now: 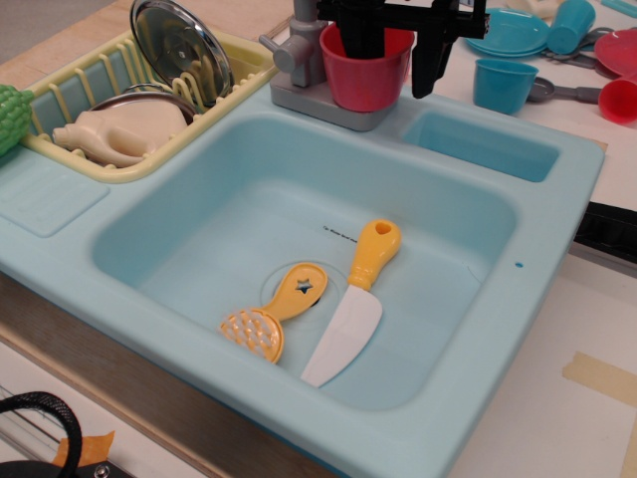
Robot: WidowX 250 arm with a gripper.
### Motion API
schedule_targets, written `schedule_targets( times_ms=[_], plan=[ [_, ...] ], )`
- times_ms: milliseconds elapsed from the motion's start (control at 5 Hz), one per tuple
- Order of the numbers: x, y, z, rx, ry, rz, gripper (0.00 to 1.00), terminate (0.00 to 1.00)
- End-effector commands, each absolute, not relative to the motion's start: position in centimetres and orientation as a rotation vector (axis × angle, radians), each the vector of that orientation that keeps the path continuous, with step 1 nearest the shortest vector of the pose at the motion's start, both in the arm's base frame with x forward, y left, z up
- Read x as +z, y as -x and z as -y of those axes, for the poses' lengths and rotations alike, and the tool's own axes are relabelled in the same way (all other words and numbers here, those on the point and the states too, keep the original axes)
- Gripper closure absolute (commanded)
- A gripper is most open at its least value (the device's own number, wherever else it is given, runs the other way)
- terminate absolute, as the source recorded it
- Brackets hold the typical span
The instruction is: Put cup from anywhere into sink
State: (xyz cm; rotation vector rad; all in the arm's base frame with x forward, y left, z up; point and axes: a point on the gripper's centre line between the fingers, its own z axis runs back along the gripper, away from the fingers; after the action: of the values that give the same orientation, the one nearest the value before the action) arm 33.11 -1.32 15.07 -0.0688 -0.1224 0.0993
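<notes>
Cup upright on grey faucet base, back rim of sink. Hand straddles cup's right wall, fingers apart: one inside, one outside, not clamped.

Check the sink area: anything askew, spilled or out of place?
Nothing spilled or damaged. The one oddity: the red cup stands upright on the grey faucet base at the back of the sink, not in the basin. The gripper straddles its rim, open. The knife and scoop lie flat in the basin.
</notes>
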Motion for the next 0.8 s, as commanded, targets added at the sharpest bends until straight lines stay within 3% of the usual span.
schedule_targets(
  times_ms=[0, 600],
  plan=[
    [15.6, -33.1, 1.1, 0.104, 0.073, 0.125, 1.0, 0.0],
    [17.8, -27.6, 1.3, 0.244, -0.016, 0.157, 1.0, 0.0]
  ],
)
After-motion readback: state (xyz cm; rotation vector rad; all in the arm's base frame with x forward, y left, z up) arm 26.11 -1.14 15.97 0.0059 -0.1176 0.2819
